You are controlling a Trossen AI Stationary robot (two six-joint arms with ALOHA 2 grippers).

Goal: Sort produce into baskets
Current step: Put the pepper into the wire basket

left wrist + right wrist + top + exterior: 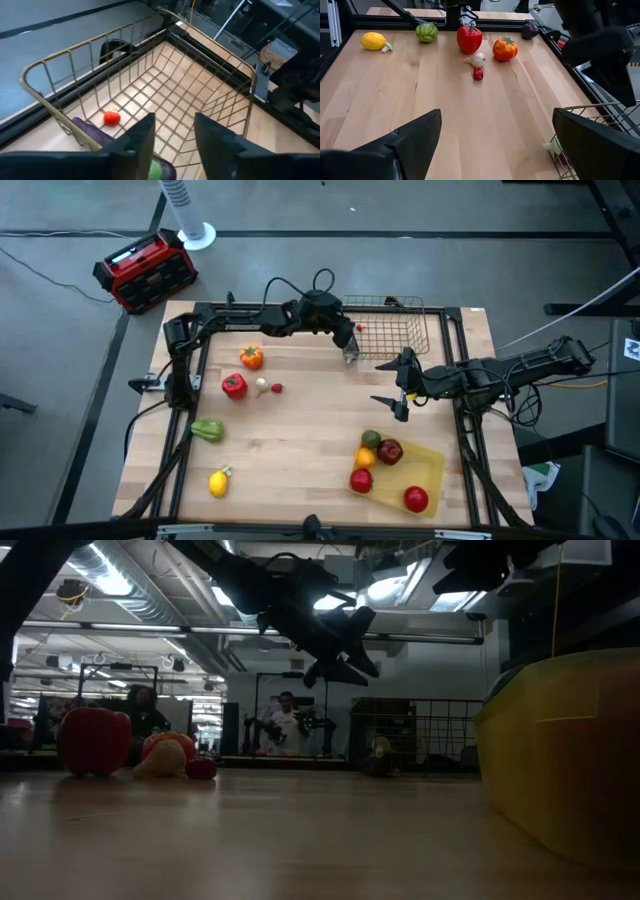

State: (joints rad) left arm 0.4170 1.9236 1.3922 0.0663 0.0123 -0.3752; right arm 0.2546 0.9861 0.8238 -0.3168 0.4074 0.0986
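Left gripper, jaws parted and gripping nothing, hangs over the square wire-mesh metal basket beside a purple eggplant lying inside against its rim; careless withdrawal risks snagging the wire, tipping it.

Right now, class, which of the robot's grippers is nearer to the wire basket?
Left. The left gripper hangs over the near-left corner of the wire basket. The right gripper hovers over bare table, just in front of the basket.

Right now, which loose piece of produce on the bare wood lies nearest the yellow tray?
The small red piece, beside the garlic. The green pepper, red pepper and orange one all lie farther from the yellow tray.
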